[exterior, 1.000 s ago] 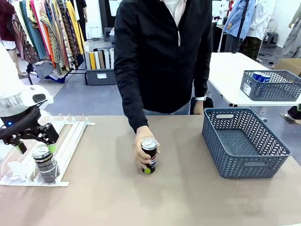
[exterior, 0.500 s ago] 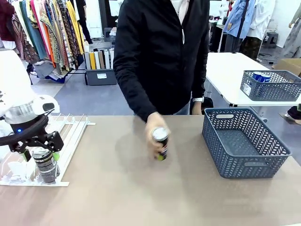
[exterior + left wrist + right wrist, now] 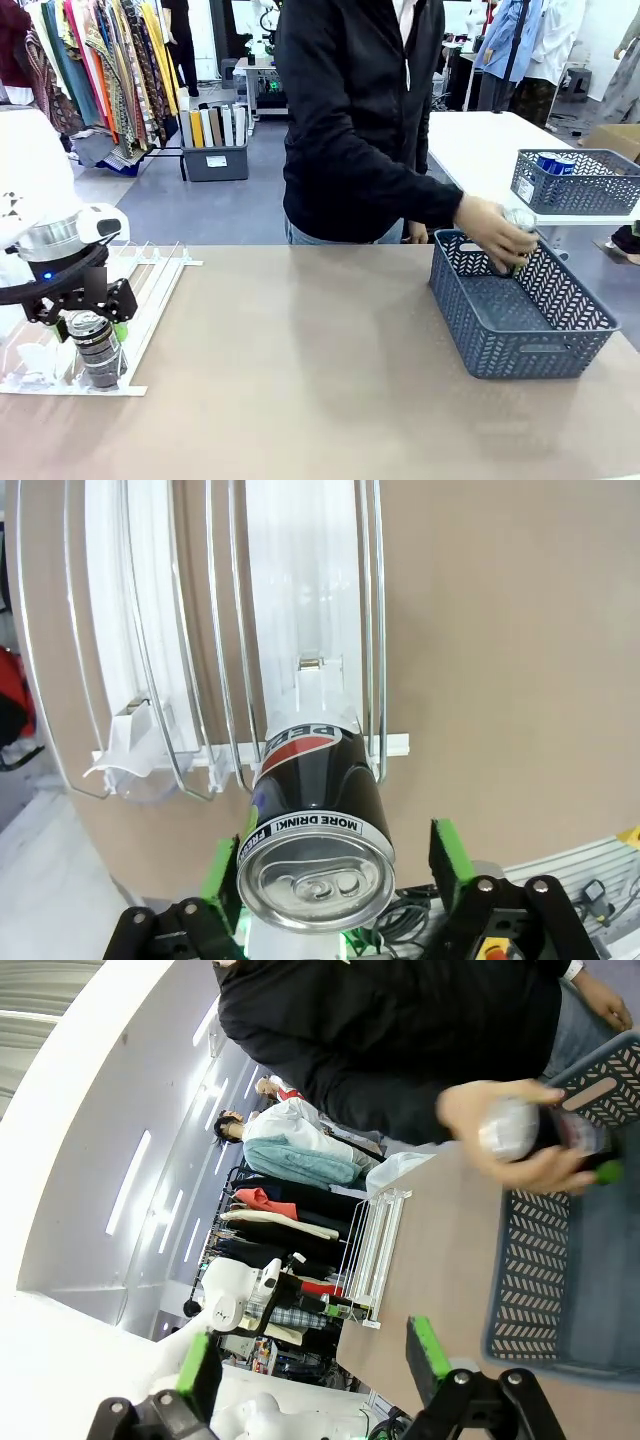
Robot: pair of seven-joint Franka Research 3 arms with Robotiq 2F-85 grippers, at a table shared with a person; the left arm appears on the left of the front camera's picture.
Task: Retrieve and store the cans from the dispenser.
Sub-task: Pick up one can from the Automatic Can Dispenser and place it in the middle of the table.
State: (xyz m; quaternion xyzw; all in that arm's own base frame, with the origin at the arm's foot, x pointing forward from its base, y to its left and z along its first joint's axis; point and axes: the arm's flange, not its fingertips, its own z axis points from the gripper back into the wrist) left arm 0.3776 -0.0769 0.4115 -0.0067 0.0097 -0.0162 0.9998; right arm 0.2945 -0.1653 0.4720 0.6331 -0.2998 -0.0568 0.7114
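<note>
A black can (image 3: 96,348) with a silver top stands at the near end of the white dispenser (image 3: 152,288) on the table's left. My left gripper (image 3: 88,326) straddles its top and is open. In the left wrist view the can (image 3: 315,810) sits between the green pads (image 3: 447,852), with a gap showing on the right side, at the end of a dispenser (image 3: 300,580) lane. A person's hand (image 3: 492,232) holds a second can (image 3: 518,222) just inside the grey basket (image 3: 520,325). In its own view my right gripper (image 3: 310,1360) is open and holds nothing, with that can (image 3: 520,1128) far ahead.
The grey lattice basket (image 3: 540,1260) stands on the table's right. On a white table behind it sits a second basket (image 3: 575,182) with something blue inside. The person in black stands at the far edge. Bare tabletop lies between the dispenser and the basket.
The person's hand has carried its can from the middle of the table right to the basket. My left gripper has sunk a little around the dispenser's can.
</note>
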